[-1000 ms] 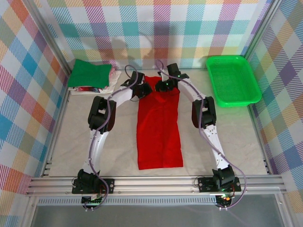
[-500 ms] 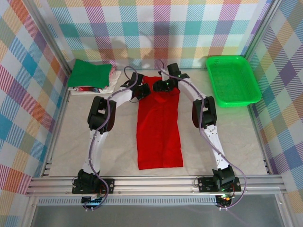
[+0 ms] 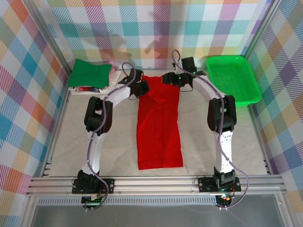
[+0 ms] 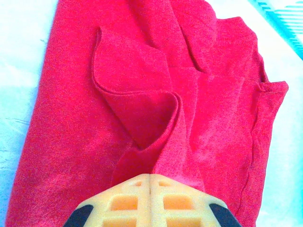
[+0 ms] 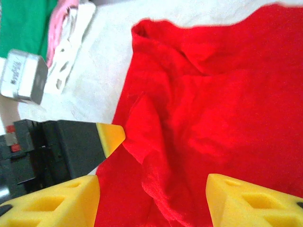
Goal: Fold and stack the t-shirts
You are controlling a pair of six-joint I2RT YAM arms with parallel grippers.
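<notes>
Left gripper (image 4: pixel 150 176) was pinching the bright red cloth t-shirt (image 3: pixel 158 127) at its far edge, right gripper (image 5: pixel 152 187) hung open; we figured a matching far-right pinch should come first.

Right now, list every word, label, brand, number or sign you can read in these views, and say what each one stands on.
No text can be read anywhere.
On the grey box at the left edge of the right wrist view: faint marks, too blurred to read.
On the red t-shirt, the green t-shirt and the green basket: plain, no print or label visible.
</notes>
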